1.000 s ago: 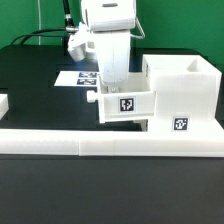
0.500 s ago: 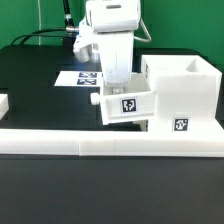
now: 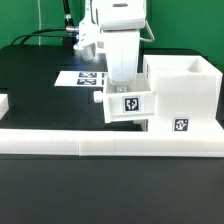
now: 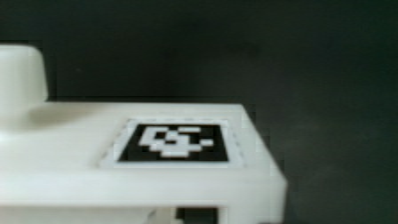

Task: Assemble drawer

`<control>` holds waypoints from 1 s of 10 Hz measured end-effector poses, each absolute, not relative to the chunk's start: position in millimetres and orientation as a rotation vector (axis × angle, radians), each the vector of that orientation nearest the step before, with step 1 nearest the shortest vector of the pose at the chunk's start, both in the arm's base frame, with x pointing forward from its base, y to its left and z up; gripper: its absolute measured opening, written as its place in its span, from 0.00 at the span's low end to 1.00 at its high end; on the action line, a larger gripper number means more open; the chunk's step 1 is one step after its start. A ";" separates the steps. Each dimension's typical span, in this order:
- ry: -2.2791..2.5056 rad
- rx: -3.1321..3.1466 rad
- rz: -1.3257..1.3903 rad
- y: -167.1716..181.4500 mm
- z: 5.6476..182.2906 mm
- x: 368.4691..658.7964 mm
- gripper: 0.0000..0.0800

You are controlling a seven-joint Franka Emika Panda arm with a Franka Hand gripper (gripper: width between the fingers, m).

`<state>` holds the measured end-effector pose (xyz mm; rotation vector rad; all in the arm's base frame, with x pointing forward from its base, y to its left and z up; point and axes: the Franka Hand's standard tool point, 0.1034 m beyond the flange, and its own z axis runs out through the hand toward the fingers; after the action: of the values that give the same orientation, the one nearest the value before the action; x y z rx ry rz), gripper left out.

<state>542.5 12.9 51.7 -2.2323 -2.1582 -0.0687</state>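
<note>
Hand [image 3: 121, 80] comes straight down from above, fingers reaching into the small tray [image 3: 127, 105]; fingertips hidden by the tray wall, so cannot tell whether they are apart or clamped on it; the tray sits right under the hand, tilted a little, a square tag on its front face, a small knob on its side toward the exterior view's left; wrist view shows a white tagged surface [image 4: 173, 141] close up, blurred, dark behind it; just beside the hand, toward the exterior view's right, stands the big boxy housing [image 3: 180, 95], open on top, tag on its front, the tray touching or nearly touching it; behind the hand the marker board [image 3: 80, 77] lies flat; in front a long low white wall [image 3: 60, 138] crosses the black desk [image 3: 35, 85]; cables hang behind the arm; background dim, greenish.
</note>
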 end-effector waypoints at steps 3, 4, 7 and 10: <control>-2.123 -2.273 -0.058 15.4 51.7 542.3 0.06; -2.110 -2.287 -0.058 16.0 51.4 542.0 0.06; -2.091 -2.312 -0.075 15.6 50.6 541.9 0.06; -2.101 -2.303 -0.072 15.1 50.8 541.9 0.06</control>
<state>541.9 15.1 50.8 -2.3030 -2.1007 -0.0720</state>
